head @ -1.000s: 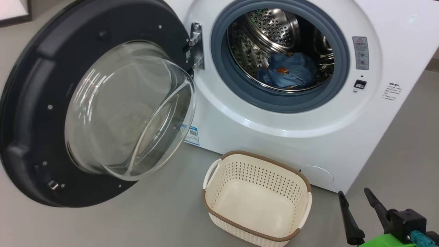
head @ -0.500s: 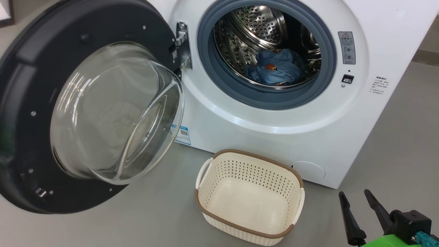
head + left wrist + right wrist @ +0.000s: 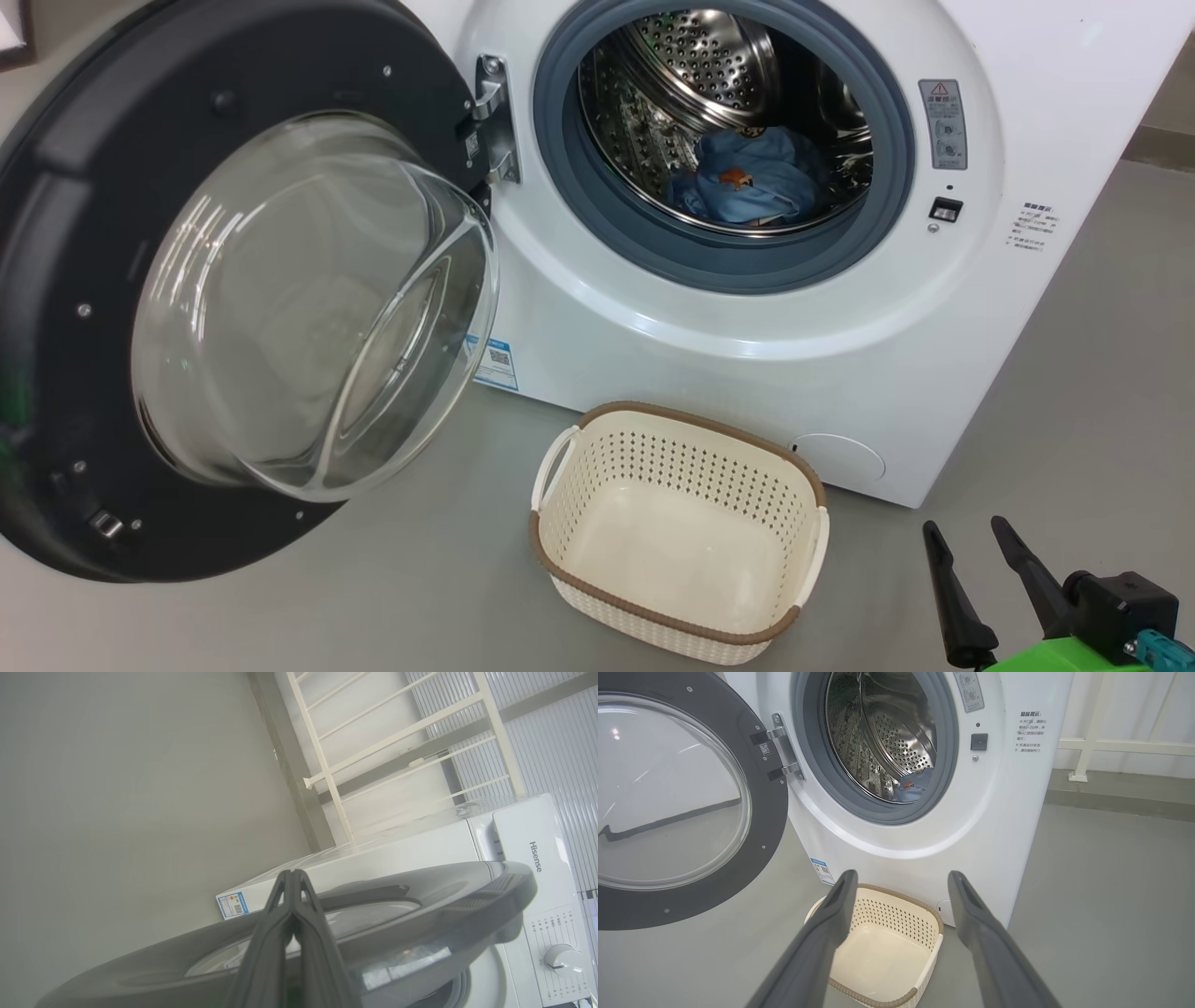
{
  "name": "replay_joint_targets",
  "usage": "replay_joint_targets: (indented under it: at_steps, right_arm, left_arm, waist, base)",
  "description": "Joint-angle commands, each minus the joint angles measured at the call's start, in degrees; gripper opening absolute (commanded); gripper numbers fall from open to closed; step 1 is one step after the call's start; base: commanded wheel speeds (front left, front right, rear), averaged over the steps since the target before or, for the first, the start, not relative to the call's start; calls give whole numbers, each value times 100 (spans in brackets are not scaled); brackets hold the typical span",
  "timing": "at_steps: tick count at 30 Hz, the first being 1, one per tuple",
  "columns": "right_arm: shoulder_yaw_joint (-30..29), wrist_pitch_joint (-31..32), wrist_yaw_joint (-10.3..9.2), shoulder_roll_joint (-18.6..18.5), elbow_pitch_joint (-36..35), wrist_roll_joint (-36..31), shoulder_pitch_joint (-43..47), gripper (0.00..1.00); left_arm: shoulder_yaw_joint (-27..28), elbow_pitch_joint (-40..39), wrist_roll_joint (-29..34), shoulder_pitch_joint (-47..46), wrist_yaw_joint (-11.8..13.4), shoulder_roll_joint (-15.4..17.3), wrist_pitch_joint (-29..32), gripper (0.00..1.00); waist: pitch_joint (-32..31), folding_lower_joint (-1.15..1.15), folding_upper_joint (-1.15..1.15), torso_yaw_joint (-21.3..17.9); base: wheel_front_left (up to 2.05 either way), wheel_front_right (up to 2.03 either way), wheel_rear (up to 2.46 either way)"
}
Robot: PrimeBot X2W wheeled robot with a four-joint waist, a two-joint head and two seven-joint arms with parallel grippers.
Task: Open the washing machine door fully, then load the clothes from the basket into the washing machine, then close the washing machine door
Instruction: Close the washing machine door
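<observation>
Big white washing machine [image 3: 747, 373] on the grey floor [image 3: 420, 597]. Round black washing machine door [image 3: 56, 280] swung wide open to the left, hung on a shiny metal hinge [image 3: 493, 121]. Clear glass bowl [image 3: 308, 308] bulging out from the middle of the door.

Round mouth of the machine wide open, with a grey rubber ring [image 3: 894, 168] around it and a shiny steel drum [image 3: 719, 56] full of little holes inside. Down at the bottom of the drum, the clothes [image 3: 756, 182]: a light blue bundle with a small orange-brown patch, all the way in, past the rubber ring.

On the floor just in front of the machine, the basket [image 3: 672, 457]: cream-white, with holes in its walls and a brown rim, upright and empty. Behind the basket, low on the machine, a round white flap [image 3: 840, 457]. Near the bottom left corner of the machine, a small blue sticker [image 3: 495, 359].

Right claw [image 3: 963, 525] at the lower right of the head view, above the floor, to the right of the basket and apart from it. Two dark fingers spread wide, pinching nothing. In the right wrist view, pointed at the machine, with the basket seen between the two fingers.

Left claw [image 3: 292, 873] in the left wrist view, fingers pressed tight together, nothing between them. Tips up over the outer side of the door. Cannot tell if touching the door or not. Farther back, a white railing [image 3: 373, 756], and a white knob [image 3: 558, 957] on the machine.
</observation>
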Motion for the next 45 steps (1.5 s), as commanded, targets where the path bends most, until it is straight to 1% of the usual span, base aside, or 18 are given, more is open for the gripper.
replay_joint_targets:
  at_steps: [1, 9, 15, 20, 22, 31, 35, 39, 40, 41, 42, 45]
  right_arm:
    - [98, -16, 25, -74, -141, 6, -169, 100]
    - [88, -10, 25, -74, -120, 49, -191, 100]
    - [82, -6, 25, -74, -98, 84, -193, 100]
    - [62, 10, 25, -74, -87, 92, -203, 100]
    - [48, 13, 25, -74, -90, 96, -204, 100]
    - [59, 33, 25, -74, -87, 120, -184, 100]
    - [72, 40, 25, -74, -81, 127, -162, 100]
    - [79, 42, 25, -74, -79, 137, -161, 100]
    - [79, 42, 25, -74, -79, 137, -161, 100]
    - [89, 41, 25, -74, -76, 143, -166, 100]
    - [89, 41, 25, -74, -76, 143, -166, 100]
    - [107, 35, 25, -74, -73, 152, -174, 100]
  left_arm:
    - [99, -114, -33, -58, -73, 319, 87, 0]
    - [117, -34, -225, -54, -153, 240, 486, 0]
    - [207, -57, -504, 24, -217, 160, 1001, 0]
    - [300, -158, -769, 118, -209, 20, 1441, 0]
    - [380, -237, -933, 148, -221, -86, 1604, 0]
    - [475, -840, -1342, 495, -217, -482, 2252, 0]
    - [463, -1211, -1453, 668, -175, -602, 2517, 0]
    - [511, -1602, -1676, 820, -87, -834, 2773, 0]
    - [511, -1602, -1676, 820, -87, -834, 2773, 0]
    - [486, -1807, -1722, 924, -55, -935, 2878, 0]
    - [486, -1807, -1722, 924, -55, -935, 2878, 0]
    - [436, -2168, -1787, 1094, -1, -1125, 3010, 0]
  waist:
    - [6, 0, 0, 2]
    - [30, 0, 0, 35]
    - [49, 0, 0, 55]
    - [67, 0, 0, 66]
    - [67, 0, 0, 76]
    - [20, 0, 0, 48]
    - [5, 0, 0, 16]
    - [1, 0, 0, -18]
    - [1, 0, 0, -18]
    - [-1, 0, 0, -44]
    - [-1, 0, 0, -44]
    - [8, 0, 0, -101]
  base:
    - [0, 0, 0]
    - [0, 0, 0]
    - [0, 0, 0]
    - [0, 0, 0]
    - [0, 0, 0]
    - [0, 0, 0]
    - [0, 0, 0]
    - [0, 0, 0]
    - [0, 0, 0]
    - [0, 0, 0]
    - [0, 0, 0]
    - [0, 0, 0]
